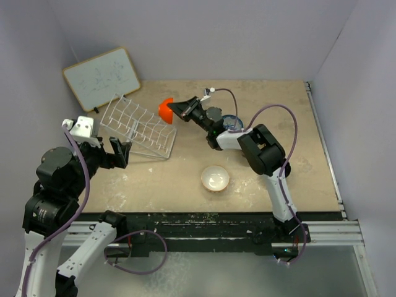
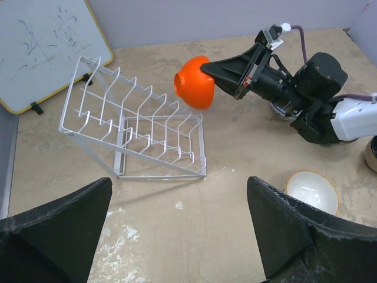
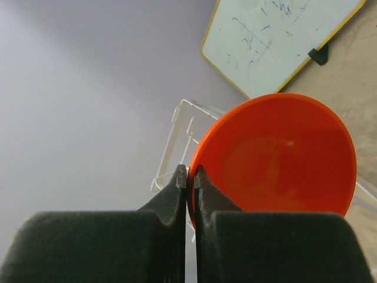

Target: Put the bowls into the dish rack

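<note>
My right gripper (image 1: 179, 109) is shut on the rim of the bright orange-red bowl (image 1: 165, 109) and holds it in the air, on its side, just past the right end of the dish rack (image 1: 137, 127). The rack holds no bowls. In the right wrist view the fingertips (image 3: 180, 177) pinch the bowl's rim (image 3: 277, 156), with the rack (image 3: 177, 132) behind. A cream bowl with a tan rim (image 1: 215, 179) sits upright on the table. A blue-and-white bowl (image 1: 232, 122) lies partly hidden under the right arm. My left gripper (image 2: 179, 184) is open and empty, near the rack's front.
A wood-framed whiteboard (image 1: 102, 77) leans on the back wall behind the rack. Another bowl's edge (image 2: 372, 154) shows at the right border of the left wrist view. The right arm (image 2: 306, 88) stretches over the table's middle. Walls close in the left, back and right sides.
</note>
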Action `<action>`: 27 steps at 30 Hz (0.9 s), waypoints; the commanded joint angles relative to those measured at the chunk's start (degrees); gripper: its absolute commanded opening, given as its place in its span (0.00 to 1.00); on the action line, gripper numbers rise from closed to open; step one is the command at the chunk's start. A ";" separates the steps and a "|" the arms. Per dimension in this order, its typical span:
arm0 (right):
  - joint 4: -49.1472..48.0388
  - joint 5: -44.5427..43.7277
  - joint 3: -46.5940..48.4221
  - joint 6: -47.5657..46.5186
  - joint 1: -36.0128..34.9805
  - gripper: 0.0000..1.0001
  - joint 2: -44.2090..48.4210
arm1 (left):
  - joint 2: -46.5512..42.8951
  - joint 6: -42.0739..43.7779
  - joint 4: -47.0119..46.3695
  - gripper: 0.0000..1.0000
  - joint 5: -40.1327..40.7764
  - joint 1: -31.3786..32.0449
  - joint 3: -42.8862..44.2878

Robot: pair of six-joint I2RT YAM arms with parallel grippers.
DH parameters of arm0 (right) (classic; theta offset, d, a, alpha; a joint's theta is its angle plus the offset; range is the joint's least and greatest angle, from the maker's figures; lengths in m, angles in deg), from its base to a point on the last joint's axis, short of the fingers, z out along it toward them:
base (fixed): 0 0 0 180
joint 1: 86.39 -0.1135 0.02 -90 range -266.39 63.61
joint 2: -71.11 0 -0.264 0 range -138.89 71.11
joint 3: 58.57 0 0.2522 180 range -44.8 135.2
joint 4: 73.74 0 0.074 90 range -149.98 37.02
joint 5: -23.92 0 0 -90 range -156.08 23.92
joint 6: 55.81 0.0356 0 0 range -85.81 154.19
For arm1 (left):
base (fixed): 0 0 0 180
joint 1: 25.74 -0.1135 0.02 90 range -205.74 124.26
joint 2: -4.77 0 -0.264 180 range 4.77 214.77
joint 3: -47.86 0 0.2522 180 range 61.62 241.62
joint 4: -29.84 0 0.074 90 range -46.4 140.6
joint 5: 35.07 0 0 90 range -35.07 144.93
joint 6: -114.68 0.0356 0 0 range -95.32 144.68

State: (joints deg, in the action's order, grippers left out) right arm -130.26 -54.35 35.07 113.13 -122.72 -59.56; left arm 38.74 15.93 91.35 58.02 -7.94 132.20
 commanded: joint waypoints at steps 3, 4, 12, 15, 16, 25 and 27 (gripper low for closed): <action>-12.63 4.62 -4.54 -0.27 0.48 0.00 4.49 | -0.10 0.78 -2.02 0.99 0.22 0.22 -0.25; -16.26 3.78 -6.91 1.53 0.43 0.00 4.98 | 0.01 0.76 -2.16 0.99 0.10 0.26 -0.36; -36.01 -5.12 -16.14 13.70 -3.05 0.00 2.14 | 1.09 0.11 -3.44 0.99 -1.53 0.23 -1.07; -38.36 -10.09 -16.58 15.50 -5.00 0.00 1.18 | 1.38 -0.04 -3.54 0.99 -1.94 0.23 -1.15; -38.13 -11.50 -16.70 15.49 -5.65 0.00 1.67 | 1.51 -0.04 -3.52 0.99 -1.95 0.25 -1.17; -35.63 -22.25 -19.32 14.75 -9.86 0.00 4.64 | 1.56 -0.04 -3.37 0.99 -2.65 0.23 -0.86; -35.63 -22.47 -19.02 15.46 -10.03 0.00 3.85 | 1.36 0.05 -3.18 0.99 -2.61 0.24 -0.72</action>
State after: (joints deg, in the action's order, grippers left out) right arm -149.17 -71.83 15.29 126.42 -132.32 -58.25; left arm 39.97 15.91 90.80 56.38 -7.94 131.11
